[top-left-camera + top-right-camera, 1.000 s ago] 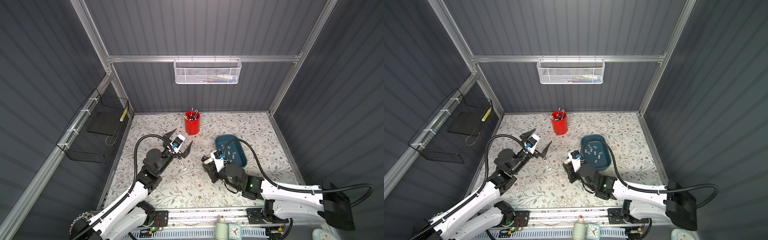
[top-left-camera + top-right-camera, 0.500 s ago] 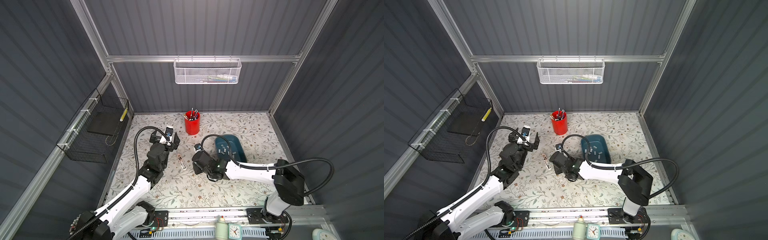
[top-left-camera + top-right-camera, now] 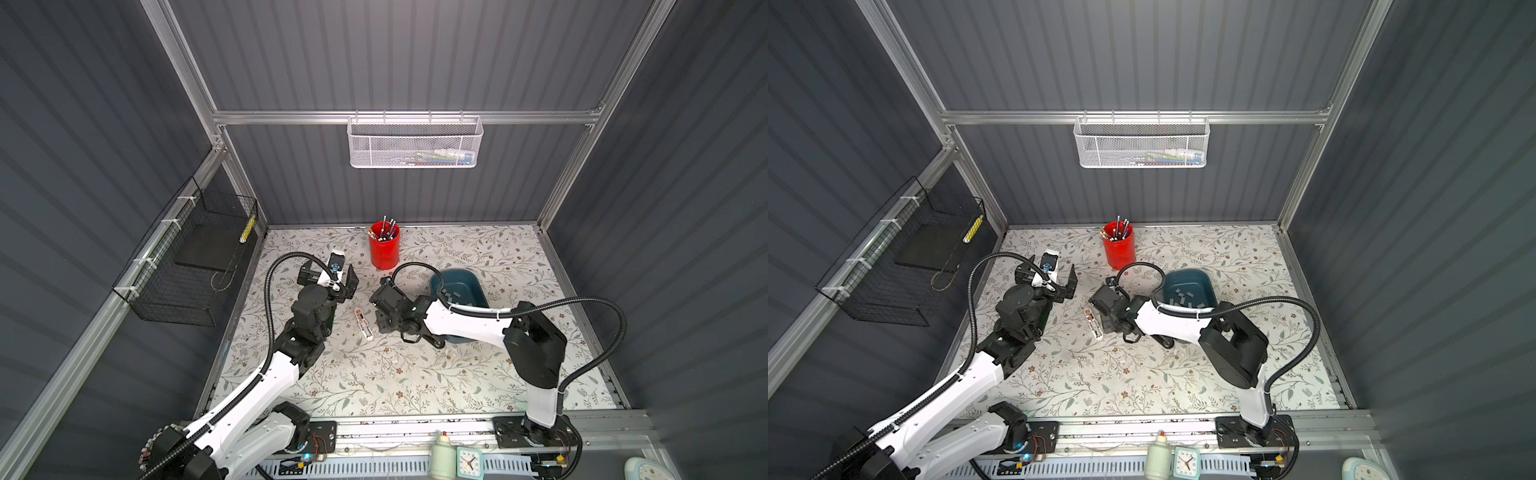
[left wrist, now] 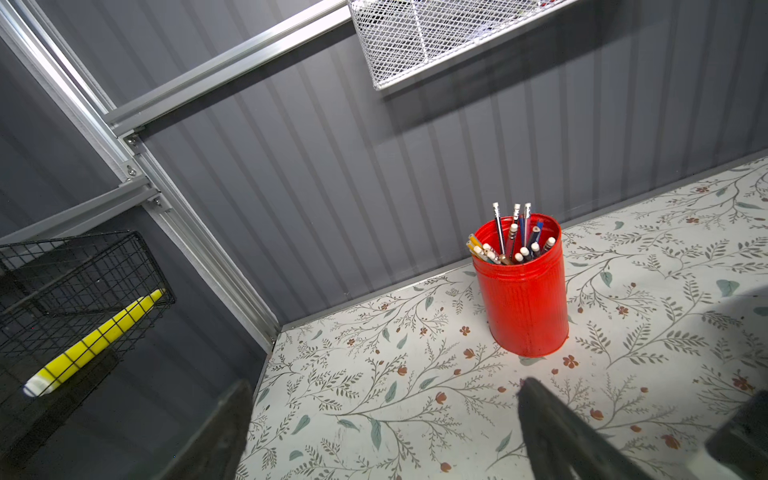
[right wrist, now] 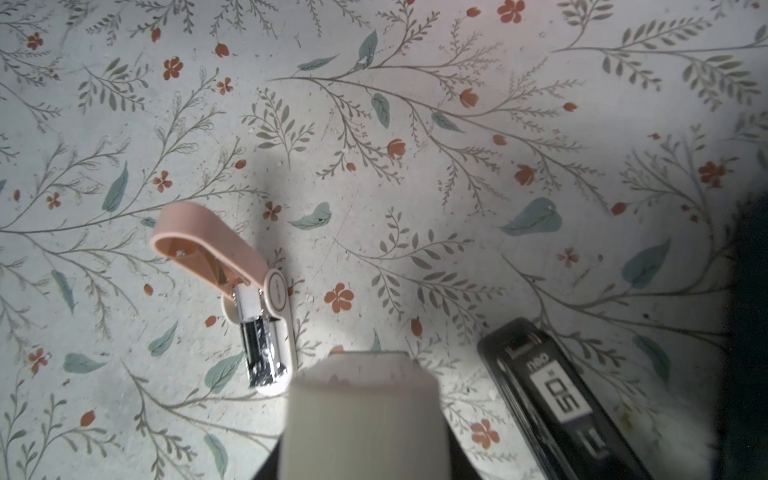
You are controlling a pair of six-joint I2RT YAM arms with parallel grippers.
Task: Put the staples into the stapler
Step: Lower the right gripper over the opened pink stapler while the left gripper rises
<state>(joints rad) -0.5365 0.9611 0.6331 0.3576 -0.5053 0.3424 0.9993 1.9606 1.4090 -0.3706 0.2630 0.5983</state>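
- Floral-print tabletop (image 3: 374,374), grey ribbed walls.
- stapler (image 5: 232,270): pink, hinged open, lying at the centre; its metal channel is plain only in the right wrist view.
- staples (image 3: 1183,297): pale strips in the blue tub (image 3: 1185,272) to the right; they show in both top views only.
- left gripper (image 4: 386,432): spread wide, empty, near the red pencil cup (image 4: 521,299).
- right gripper (image 3: 380,322): just right of the stapler; a pale block is held between its dark fingers.
- black item (image 5: 557,395): label reads "50"; partly cut off.

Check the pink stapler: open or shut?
Open. In the right wrist view the pink stapler has its cover swung back, baring the metal channel.
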